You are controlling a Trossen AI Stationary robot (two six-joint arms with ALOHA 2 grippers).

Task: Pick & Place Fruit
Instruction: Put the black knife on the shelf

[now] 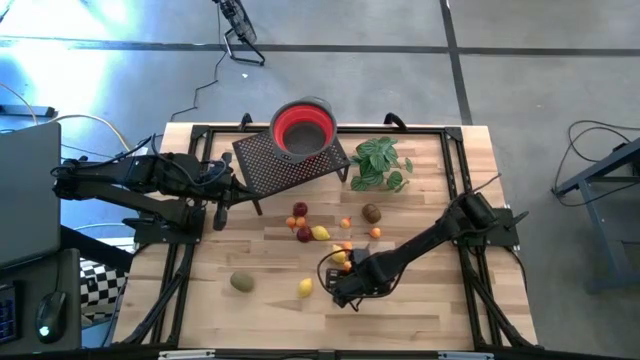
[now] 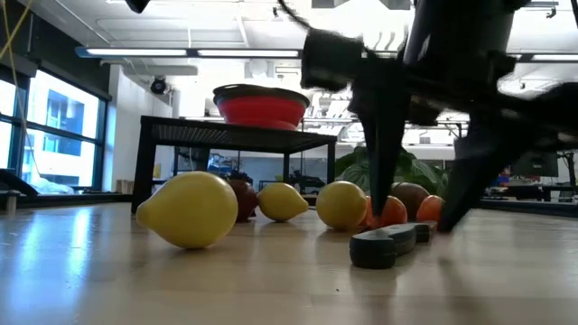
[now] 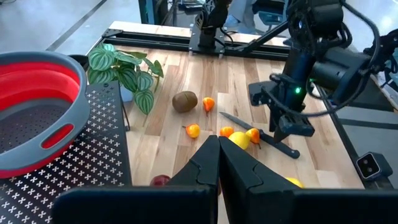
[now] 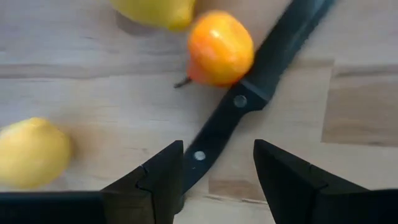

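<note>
The right gripper [image 1: 340, 290] hangs low over the front of the table, lower middle of the high view. Its two fingers stand partway apart and hold nothing. In the right wrist view the black knife handle [image 4: 249, 99] lies slanted on the wood and runs down into the gap between the fingers. That is the worry. If the fingers drop and close here, I think they would pinch the knife and not a fruit. They could also bump the fruit and make it roll away, since these pieces are round and the wood is smooth.

The closest fruit is a small orange ball [image 4: 221, 46], touching the side of the knife handle, just past the fingertips. A yellow lemon [image 4: 31, 152] sits off to the left edge of that view, apart from the fingers. Another lemon [image 4: 152, 11] peeks in at the top.

Farther back, in the middle of the high view, more fruit lies scattered: a dark red one [image 1: 300, 210] and a brown kiwi [image 1: 371, 212]. A greenish kiwi [image 1: 242, 282] lies alone at lower left.

Farthest back stands the black mesh stand [image 1: 275, 165] with the red bowl [image 1: 303, 128] on it, a leafy plant [image 1: 380, 165] to its right. The left gripper [image 1: 222, 205] waits beside the stand, fingers closed on nothing.
</note>
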